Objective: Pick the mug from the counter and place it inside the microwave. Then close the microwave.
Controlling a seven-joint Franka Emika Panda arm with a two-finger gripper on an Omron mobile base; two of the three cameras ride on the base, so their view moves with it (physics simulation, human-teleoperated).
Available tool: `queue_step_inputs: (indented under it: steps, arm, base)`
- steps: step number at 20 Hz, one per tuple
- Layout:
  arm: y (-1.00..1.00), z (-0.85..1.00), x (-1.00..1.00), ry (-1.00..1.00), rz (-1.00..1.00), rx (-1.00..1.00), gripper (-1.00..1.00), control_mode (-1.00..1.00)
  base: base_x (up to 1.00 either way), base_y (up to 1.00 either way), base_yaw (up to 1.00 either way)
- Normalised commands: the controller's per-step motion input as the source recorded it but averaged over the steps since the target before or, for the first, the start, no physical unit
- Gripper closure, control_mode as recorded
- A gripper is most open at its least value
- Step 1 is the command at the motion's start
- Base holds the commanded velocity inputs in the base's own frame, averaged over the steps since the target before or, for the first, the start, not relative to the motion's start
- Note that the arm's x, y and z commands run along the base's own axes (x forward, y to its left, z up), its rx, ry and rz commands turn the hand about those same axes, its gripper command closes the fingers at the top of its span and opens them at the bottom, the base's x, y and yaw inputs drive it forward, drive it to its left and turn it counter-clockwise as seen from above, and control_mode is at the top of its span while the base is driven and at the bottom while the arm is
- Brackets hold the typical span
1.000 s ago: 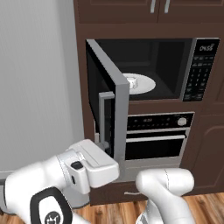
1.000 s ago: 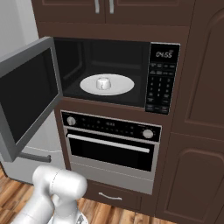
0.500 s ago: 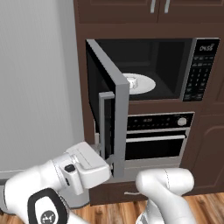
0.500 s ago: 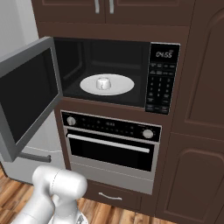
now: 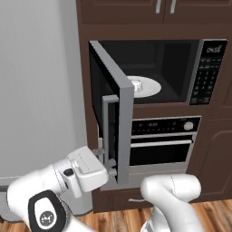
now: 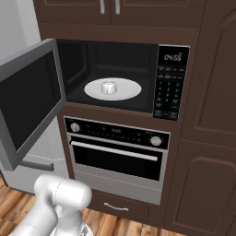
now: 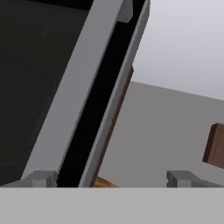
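With the mug (image 6: 109,87) on the turntable (image 6: 126,89), the gripper (image 7: 113,178), jaws apart, had edged left near the microwave door (image 5: 113,122).

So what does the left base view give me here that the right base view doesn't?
Left base view: the door nearly edge-on, with its grey vertical handle, and the arm's open tool close by the handle's lower end.

Right base view: the door's dark inner glass, the whole white turntable with the mug standing on it, and a drawer pull under the oven.

Both: the microwave standing open, the oven beneath it, and dark cabinets above.
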Motion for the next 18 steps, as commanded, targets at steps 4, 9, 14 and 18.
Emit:
queue_step_inputs:
  steps: [4,9,14,18]
  arm:
    - [0.0,-0.13,0.32,0.0,0.0,-0.01,-1.0,-1.0]
    - [0.0,-0.14,0.26,0.0,0.0,-0.01,-1.0,-1.0]
    - [0.04,-0.12,0.17,0.0,0.0,-0.01,-1.0,-1.0]
    - [-0.11,0.0,0.0,0.0,0.0,0.0,-1.0,-1.0]
  base:
    - [0.0,0.0,0.0]
    - [0.0,0.0,0.0]
    - [0.0,0.0,0.0]
    - [0.0,0.0,0.0]
